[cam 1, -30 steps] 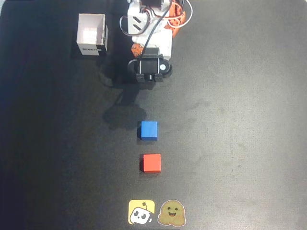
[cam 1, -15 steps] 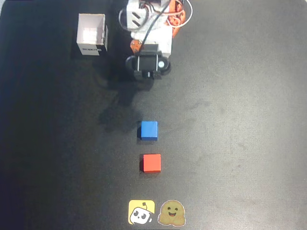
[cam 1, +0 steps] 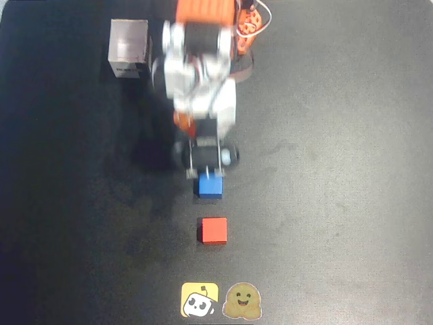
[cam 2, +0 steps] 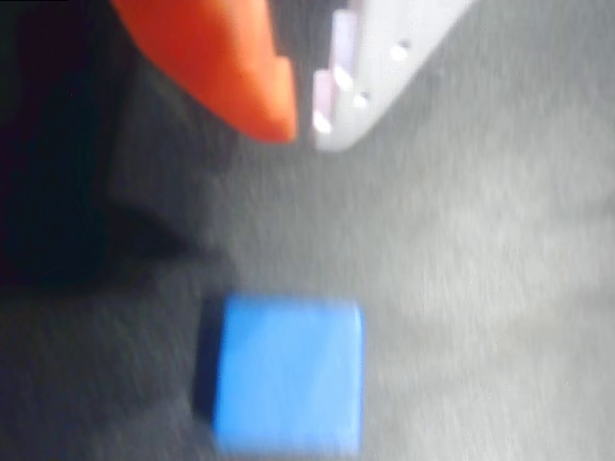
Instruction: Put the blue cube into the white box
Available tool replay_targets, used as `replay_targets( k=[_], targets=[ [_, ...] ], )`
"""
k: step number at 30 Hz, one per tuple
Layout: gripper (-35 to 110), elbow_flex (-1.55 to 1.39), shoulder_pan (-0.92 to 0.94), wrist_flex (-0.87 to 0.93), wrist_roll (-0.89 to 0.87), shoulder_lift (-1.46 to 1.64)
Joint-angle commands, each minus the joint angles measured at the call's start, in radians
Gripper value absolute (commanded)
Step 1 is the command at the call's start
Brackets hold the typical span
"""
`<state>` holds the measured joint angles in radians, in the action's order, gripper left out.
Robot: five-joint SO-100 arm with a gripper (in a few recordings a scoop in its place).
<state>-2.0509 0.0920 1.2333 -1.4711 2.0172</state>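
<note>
Black matte desk point(cam 1: 352, 169) fills the overhead view, and the arm reaches out from the far edge with its pincer point(cam 1: 206, 172) hanging right over the far side of the blue cube point(cam 1: 210, 187), which sits around the middle of the desk. The red cube point(cam 1: 213, 231) is just beyond it toward the near edge, and the white box point(cam 1: 129, 49) is way back by the far-left corner, well apart from both. The arm is smeared with motion blur and covers its own tips, so from here I can't tell how wide the pincer stands. In the wrist view the orange finger point(cam 2: 226, 67) and the white finger point(cam 2: 370, 67) sit nearly together at the tips, with just a thin gap, and the blue cube point(cam 2: 288, 375) lies below them, untouched and just above the bottom edge. My worry: if it drops like that, the tips land on top of the cube or shove it toward the red one instead of straddling it. Everything's blurry, so contact is hard to judge.
</note>
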Motion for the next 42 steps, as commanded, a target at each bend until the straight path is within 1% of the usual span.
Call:
replay_targets(
  k=[1, 4, 8, 13, 24, 31, 42],
  targets=[
    [0, 0.160, -0.015, -0.018, 0.005, -0.158],
    [0, 0.221, -0.041, -0.032, -0.018, -0.235],
    [0, 0.235, -0.071, -0.069, -0.049, -0.275],
    [1, 0.267, -0.081, -0.067, -0.067, -0.299],
    [11, 0.268, -0.051, -0.040, -0.077, -0.285],
    [18, 0.282, -0.051, -0.069, -0.066, -0.337],
    [21, 0.284, -0.083, -0.129, -0.067, -0.403]
  ],
)
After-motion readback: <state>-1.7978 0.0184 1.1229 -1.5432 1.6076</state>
